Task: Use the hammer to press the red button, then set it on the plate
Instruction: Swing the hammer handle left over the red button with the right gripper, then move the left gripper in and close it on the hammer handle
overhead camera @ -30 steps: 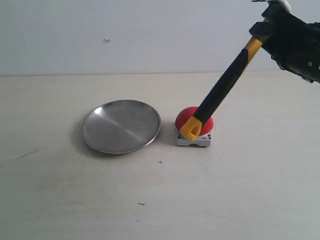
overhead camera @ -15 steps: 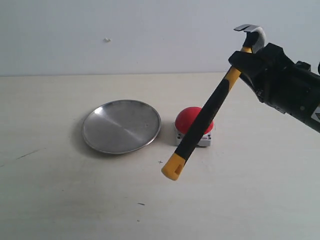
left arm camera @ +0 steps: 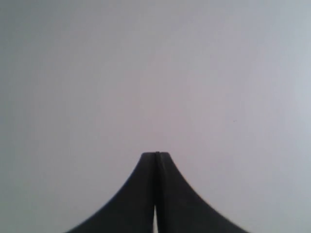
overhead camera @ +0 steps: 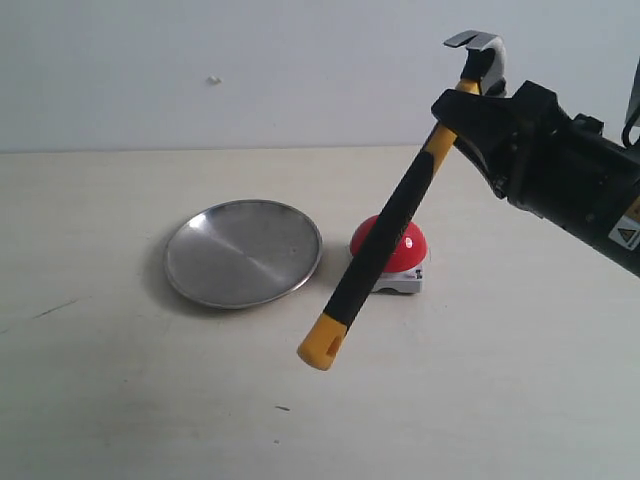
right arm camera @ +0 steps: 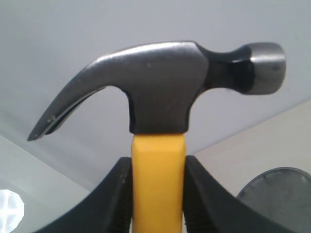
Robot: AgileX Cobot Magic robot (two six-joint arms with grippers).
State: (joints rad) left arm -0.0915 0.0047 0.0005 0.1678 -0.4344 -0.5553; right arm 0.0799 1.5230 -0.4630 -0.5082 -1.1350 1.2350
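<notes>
Pale beige tabletop (overhead camera: 500,400) against a plain off-white wall (overhead camera: 300,70); a few small dark marks on the surface.

Item 1, the plate (overhead camera: 243,252): a round silver dish, lying flat left of centre with nothing on it.

Item 2, the red button (overhead camera: 408,245): sits just to the right of the plate and close to its rim, on a low grey-white base (overhead camera: 405,283).

Item 3, the hammer (overhead camera: 390,240): off the tabletop, carried by the right end effector (overhead camera: 455,105). It hangs steeply tilted, with the dark metal head (overhead camera: 478,45) uppermost and the yellow looped end (overhead camera: 322,343) lowest, toward the front of the scene. In the exterior view the black handle crosses in front of the left part of the red dome. Whether it touches the dome cannot be determined. The hammer is clear of the plate.

Right end effector: partly closed, with its black fingers (right arm camera: 119,194) clamped on either side of the yellow neck just under the head. The right wrist view confirms the grip and shows the claw and striking face above the fingers.

Left end effector (left arm camera: 156,160): fully closed, fingers pressed together with nothing between them, facing a plain pale surface. It does not appear in the exterior view.
</notes>
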